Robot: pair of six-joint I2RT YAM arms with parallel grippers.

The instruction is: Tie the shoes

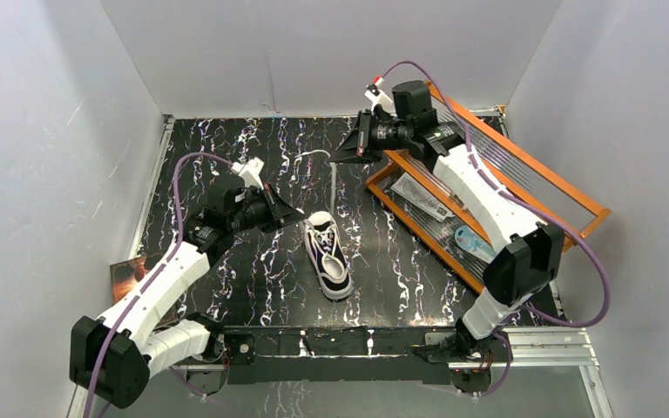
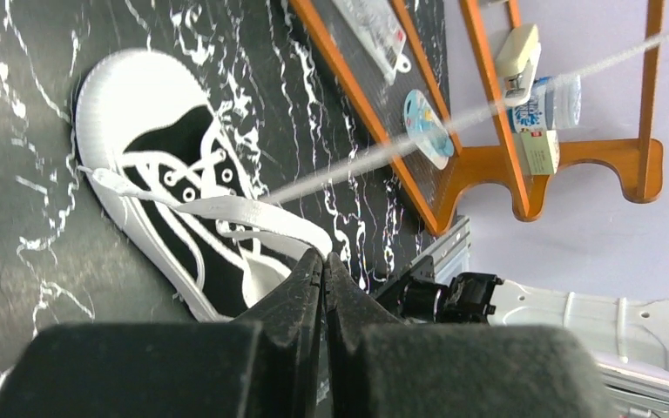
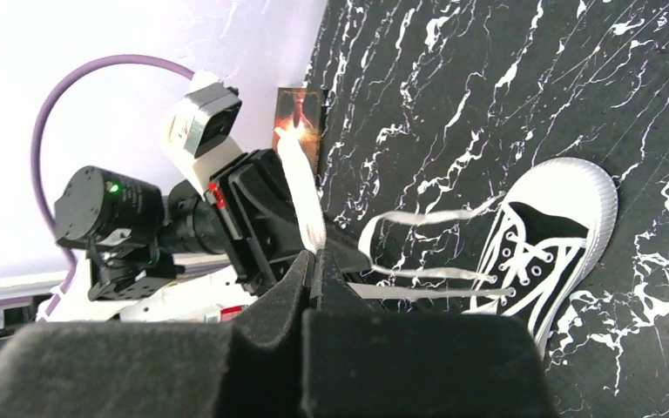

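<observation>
The small low-top sneaker (image 1: 329, 261) of black canvas, with a white rubber sole and toe cap, sits on its sole near the middle of the black, white-veined marble-pattern worktop (image 1: 226, 165). It is somewhat closer to the near edge, with its heel toward that edge and its toe cap toward the far one. Its long white laces (image 2: 226, 209) are untied and drawn away from the eyelets in two directions. One lace runs a short way to the left gripper (image 1: 296, 213), which hovers just beside the toe end, on the side of the left edge. Its jaws are pressed together on that lace. The other lace stretches taut toward the far edge, up to the right gripper (image 1: 335, 155). Its jaws are likewise closed and pinch the lace, with a loose end sticking out past the fingertips. An orange-brown wooden frame (image 1: 523, 150) lies askew along the right edge, with a clear plastic bottle (image 1: 475, 242) and flat packets (image 1: 422, 198) on its bed. A small dark reddish card (image 1: 128, 274) lies at the left edge.
</observation>
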